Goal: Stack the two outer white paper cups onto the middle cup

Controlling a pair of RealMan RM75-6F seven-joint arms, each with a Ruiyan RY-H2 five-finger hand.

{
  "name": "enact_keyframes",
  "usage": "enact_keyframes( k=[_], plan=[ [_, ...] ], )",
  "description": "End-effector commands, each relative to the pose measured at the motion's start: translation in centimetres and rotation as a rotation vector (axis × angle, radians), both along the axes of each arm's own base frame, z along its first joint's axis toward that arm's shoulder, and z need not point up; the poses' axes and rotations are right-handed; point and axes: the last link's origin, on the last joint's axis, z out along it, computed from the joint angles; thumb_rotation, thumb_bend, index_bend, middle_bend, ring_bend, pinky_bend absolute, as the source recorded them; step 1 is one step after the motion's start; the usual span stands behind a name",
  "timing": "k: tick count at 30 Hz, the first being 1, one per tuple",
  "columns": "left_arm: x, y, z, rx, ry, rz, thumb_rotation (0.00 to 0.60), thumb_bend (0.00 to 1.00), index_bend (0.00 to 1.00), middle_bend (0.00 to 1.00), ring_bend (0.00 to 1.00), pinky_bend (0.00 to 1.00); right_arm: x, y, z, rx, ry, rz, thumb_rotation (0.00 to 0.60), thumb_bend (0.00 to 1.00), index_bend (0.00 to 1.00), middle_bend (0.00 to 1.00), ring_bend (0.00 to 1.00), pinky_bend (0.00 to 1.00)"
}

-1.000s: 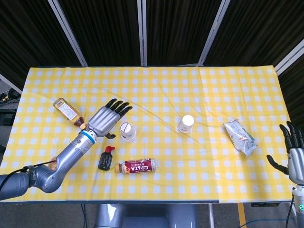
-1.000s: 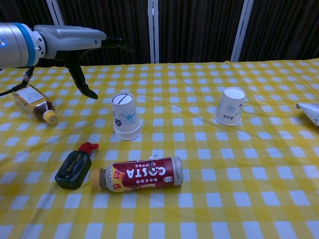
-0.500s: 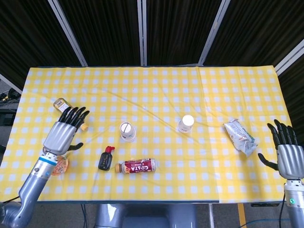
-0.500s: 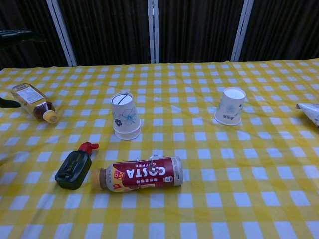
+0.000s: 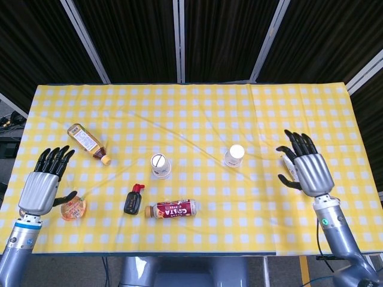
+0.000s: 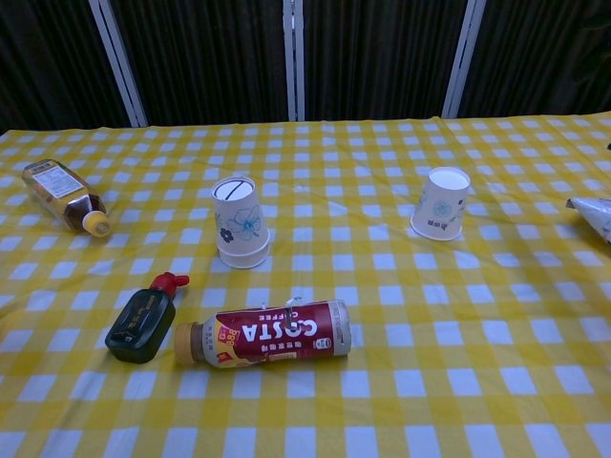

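Two white paper cups stand upside down on the yellow checked cloth. The left cup (image 5: 160, 165) (image 6: 239, 222) has a blue flower print, and its bottom rim looks doubled. The right cup (image 5: 234, 156) (image 6: 440, 202) stands apart from it, a good way to the right. My left hand (image 5: 45, 180) hovers open near the front left edge, far from both cups. My right hand (image 5: 305, 168) is open with its fingers spread, to the right of the right cup and holding nothing. Neither hand shows in the chest view.
A tea bottle (image 5: 87, 142) (image 6: 65, 196) lies at the left. A small black bottle (image 5: 133, 200) (image 6: 143, 321) and a Costa coffee bottle (image 5: 173, 208) (image 6: 267, 331) lie in front of the left cup. An orange-lidded tub (image 5: 73, 209) sits by my left hand. A snack packet (image 6: 592, 213) lies at the right.
My left hand has pulled back from beside the left cup to the front left edge. My right hand has come in from the front right corner toward the right cup, covering the packet.
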Motion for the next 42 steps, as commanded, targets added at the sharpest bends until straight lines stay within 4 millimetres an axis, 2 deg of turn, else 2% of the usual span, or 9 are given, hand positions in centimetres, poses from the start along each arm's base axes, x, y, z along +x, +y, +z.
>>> enact_keyframes(
  k=[1,9,21,31,42],
  plan=[
    [-0.2,0.1,0.3,-0.002,-0.009,0.003,0.600,0.04,0.00,0.00,0.00,0.00,3.1,-2.5,-1.9,0.064,0.028,0.010,0.600,0.13,0.33,0.02,0.00,0.02],
    [-0.2,0.0,0.7,-0.012,-0.030,0.001,0.600,0.04,0.00,0.00,0.00,0.00,4.9,-5.6,-5.9,0.176,0.089,-0.037,0.600,0.17,0.32,0.02,0.00,0.02],
    [-0.2,0.1,0.6,-0.027,-0.032,0.002,0.600,0.04,0.00,0.00,0.00,0.00,5.5,-7.5,-9.0,0.244,0.129,-0.090,0.600,0.17,0.25,0.00,0.00,0.01],
    [-0.2,0.1,0.4,-0.039,-0.035,0.003,0.600,0.04,0.00,0.00,0.00,0.00,5.3,-9.0,-9.9,0.246,0.156,-0.128,0.600,0.17,0.23,0.00,0.00,0.01],
    [-0.3,0.3,0.5,-0.040,-0.039,0.006,0.600,0.04,0.00,0.00,0.00,0.00,4.1,-10.1,-10.8,0.247,0.175,-0.184,0.600,0.17,0.25,0.00,0.00,0.01]
  ],
)
